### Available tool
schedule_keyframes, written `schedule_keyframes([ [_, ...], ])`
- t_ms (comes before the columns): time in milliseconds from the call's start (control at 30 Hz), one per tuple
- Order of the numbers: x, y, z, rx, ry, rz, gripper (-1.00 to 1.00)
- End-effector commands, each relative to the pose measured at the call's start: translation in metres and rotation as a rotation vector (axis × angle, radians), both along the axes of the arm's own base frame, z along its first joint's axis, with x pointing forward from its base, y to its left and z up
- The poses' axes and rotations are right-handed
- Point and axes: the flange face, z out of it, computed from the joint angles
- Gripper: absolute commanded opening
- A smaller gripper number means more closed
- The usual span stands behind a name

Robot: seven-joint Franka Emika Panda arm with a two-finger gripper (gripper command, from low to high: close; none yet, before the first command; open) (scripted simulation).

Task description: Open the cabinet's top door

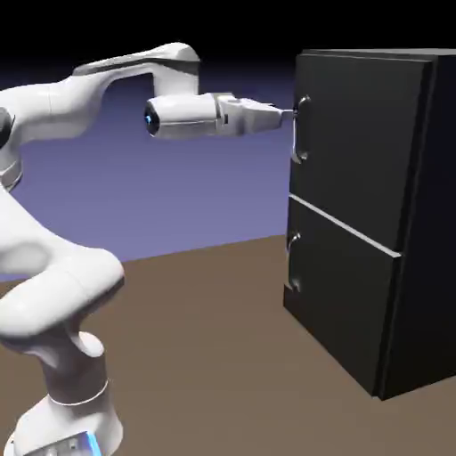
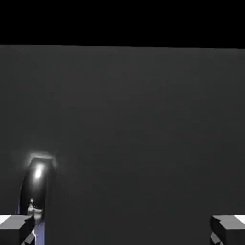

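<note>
Exterior view: one white robot arm, one hand at upper part of top door, fingertips near its handle. One black cabinet on exterior view's right, two front doors stacked, top door above lower door, both closed. Two curved silver handles, one per door.

Hand view: two fingertips, spread wide, hand released, nothing grasped. One handle visible, lower left, beside left-hand fingertip in picture; dark door panel behind both.
</note>
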Motion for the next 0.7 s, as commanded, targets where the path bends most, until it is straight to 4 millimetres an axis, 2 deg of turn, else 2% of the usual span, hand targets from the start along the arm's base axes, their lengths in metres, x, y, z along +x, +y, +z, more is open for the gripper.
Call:
schedule_keyframes([
  [0,0.003,0.006,-0.006,0.000,0.000,0.002,0.00],
  [200,0.022,0.043,-0.045,0.000,0.010,0.012,0.00],
  [233,0.022,0.043,-0.045,0.000,0.010,0.012,0.00],
  [400,0.072,0.041,-0.045,0.000,0.010,0.012,0.00],
  [433,0.072,0.041,-0.045,0.000,0.010,0.012,-1.00],
  [467,0.072,0.041,-0.045,0.000,0.010,0.012,-1.00],
  [667,0.035,0.025,-0.045,-0.001,0.010,0.119,-1.00],
])
